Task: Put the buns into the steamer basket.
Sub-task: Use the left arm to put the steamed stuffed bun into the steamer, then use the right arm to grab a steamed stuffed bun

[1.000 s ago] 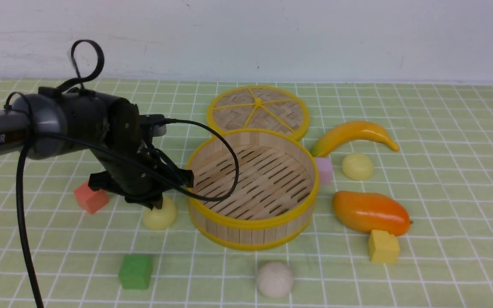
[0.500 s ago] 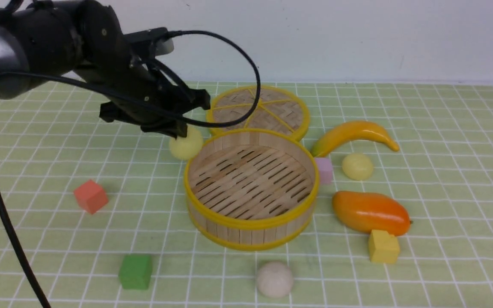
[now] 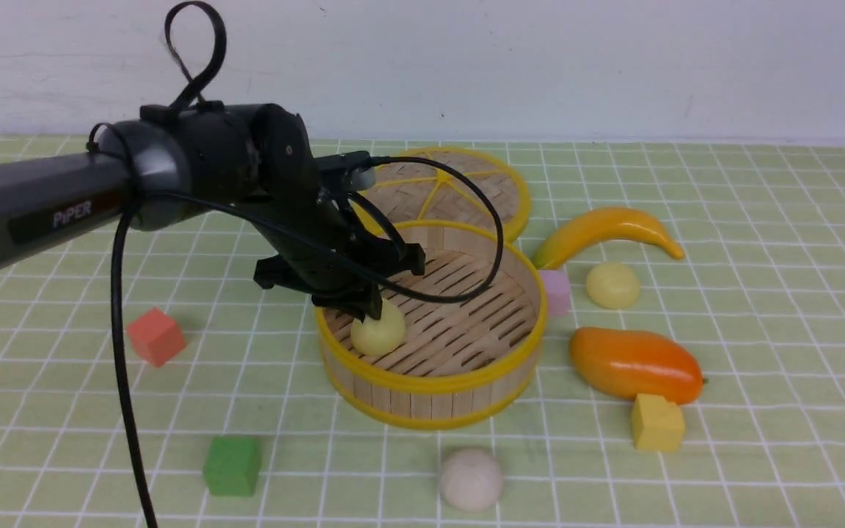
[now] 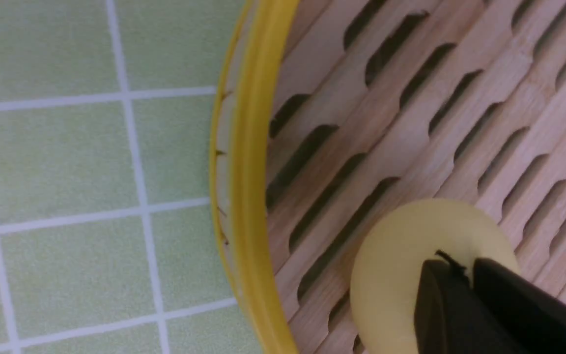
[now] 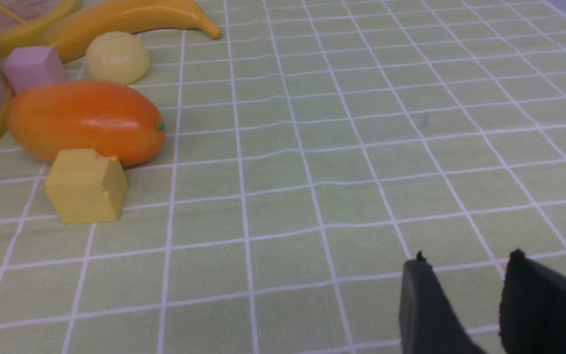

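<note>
Left fingers (image 4: 440,314) are gripping the crown of a pale yellow bun (image 3: 377,334), tips nearly together. The bun is sitting on or just above the slatted floor of the steamer basket (image 3: 430,378), by its lower-left wall in the front view; floor contact cannot be resolved. Right fingers (image 5: 425,305) are hanging parted and empty over the worktop (image 5: 312,147). A second pale yellow bun (image 3: 613,285) is lying right of the basket, and an off-white bun (image 3: 471,479) is lying at bottom centre.

Judgement: the buns are looking light, smooth and possibly yielding. The dome is inviting slip, so I am favouring a gentle pinch at the crown, tips nearly together.
</note>
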